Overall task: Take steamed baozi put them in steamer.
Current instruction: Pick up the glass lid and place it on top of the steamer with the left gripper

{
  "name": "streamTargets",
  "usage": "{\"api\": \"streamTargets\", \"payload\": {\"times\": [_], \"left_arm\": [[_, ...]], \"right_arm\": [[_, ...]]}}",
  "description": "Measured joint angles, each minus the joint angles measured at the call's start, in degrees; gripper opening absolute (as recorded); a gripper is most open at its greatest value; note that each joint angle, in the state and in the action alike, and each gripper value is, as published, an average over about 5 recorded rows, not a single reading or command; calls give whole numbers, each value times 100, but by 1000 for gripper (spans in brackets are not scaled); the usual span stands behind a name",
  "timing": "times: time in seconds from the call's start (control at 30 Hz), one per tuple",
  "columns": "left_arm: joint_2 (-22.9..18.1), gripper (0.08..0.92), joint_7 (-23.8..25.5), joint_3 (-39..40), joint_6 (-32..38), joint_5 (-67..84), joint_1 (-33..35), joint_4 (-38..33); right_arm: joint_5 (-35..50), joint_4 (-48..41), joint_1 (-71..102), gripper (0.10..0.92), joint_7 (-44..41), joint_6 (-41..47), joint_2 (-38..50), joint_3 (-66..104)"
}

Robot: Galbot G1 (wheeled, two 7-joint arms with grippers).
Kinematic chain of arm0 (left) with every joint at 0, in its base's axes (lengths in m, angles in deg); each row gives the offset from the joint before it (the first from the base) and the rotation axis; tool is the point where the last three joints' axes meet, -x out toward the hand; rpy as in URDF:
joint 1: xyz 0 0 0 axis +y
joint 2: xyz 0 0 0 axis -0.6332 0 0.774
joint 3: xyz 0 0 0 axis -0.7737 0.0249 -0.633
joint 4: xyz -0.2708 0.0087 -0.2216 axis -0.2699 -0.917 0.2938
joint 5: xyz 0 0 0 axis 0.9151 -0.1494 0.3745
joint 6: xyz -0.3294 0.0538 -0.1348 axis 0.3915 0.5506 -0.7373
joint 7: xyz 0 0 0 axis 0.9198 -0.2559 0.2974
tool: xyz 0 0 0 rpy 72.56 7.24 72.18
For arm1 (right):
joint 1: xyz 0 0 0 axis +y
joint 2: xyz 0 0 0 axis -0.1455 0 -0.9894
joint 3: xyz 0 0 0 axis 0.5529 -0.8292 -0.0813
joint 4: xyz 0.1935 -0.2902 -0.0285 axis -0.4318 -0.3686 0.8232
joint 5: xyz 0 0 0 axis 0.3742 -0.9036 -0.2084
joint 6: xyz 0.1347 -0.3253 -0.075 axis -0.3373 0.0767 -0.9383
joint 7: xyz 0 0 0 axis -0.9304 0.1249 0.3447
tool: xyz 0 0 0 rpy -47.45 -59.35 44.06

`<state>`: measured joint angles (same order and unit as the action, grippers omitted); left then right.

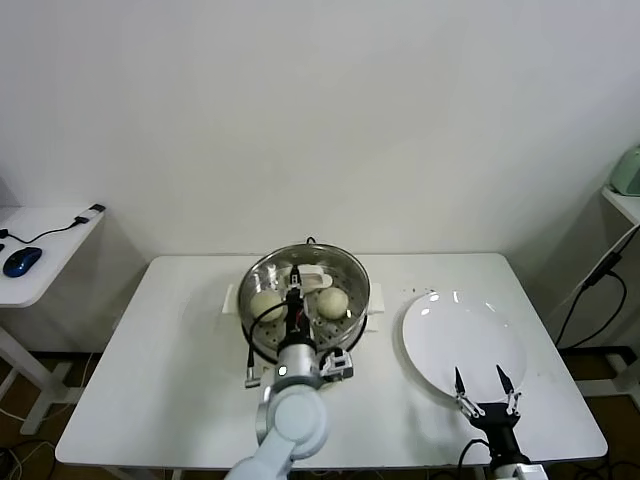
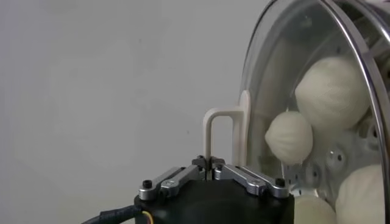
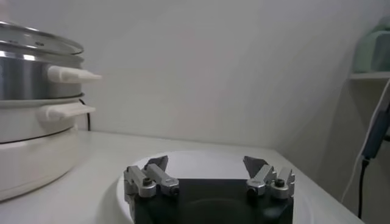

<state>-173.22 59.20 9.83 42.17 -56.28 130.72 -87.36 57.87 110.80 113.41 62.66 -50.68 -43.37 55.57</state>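
The steel steamer [image 1: 358, 283] stands at the table's middle back, with its round glass lid [image 1: 268, 277] resting on it. Two cream-white baozi [image 1: 267, 304] [image 1: 332, 302] show through the glass in the head view. Four baozi [image 2: 332, 91] [image 2: 289, 137] [image 2: 364, 193] shapes show in the left wrist view. My left gripper [image 1: 297, 296] is over the lid, shut on the lid's white handle [image 2: 219, 125]. My right gripper [image 1: 481, 381] is open and empty above the near edge of the flat white plate [image 1: 440, 330].
The plate is bare and also shows in the right wrist view [image 3: 201, 159], with the steamer [image 3: 27, 76] off to its side. A side desk with a blue mouse [image 1: 22, 261] stands at the far left. A cable [image 1: 590, 290] hangs at the right.
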Motion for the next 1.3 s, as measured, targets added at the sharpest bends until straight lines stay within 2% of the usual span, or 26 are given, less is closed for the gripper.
{"api": "streamTargets", "payload": {"times": [0.6, 0.7, 1.3], "left_arm": [[78, 132, -76, -66, 89, -104, -3, 160], [112, 162, -72, -66, 122, -133, 30, 133], [284, 673, 25, 22, 273, -6, 181, -304]], "right_arm": [[-78, 27, -10, 823, -3, -58, -103, -5], [-99, 27, -11, 823, -3, -65, -116, -9], [-179, 68, -54, 823, -60, -20, -155, -89]]}}
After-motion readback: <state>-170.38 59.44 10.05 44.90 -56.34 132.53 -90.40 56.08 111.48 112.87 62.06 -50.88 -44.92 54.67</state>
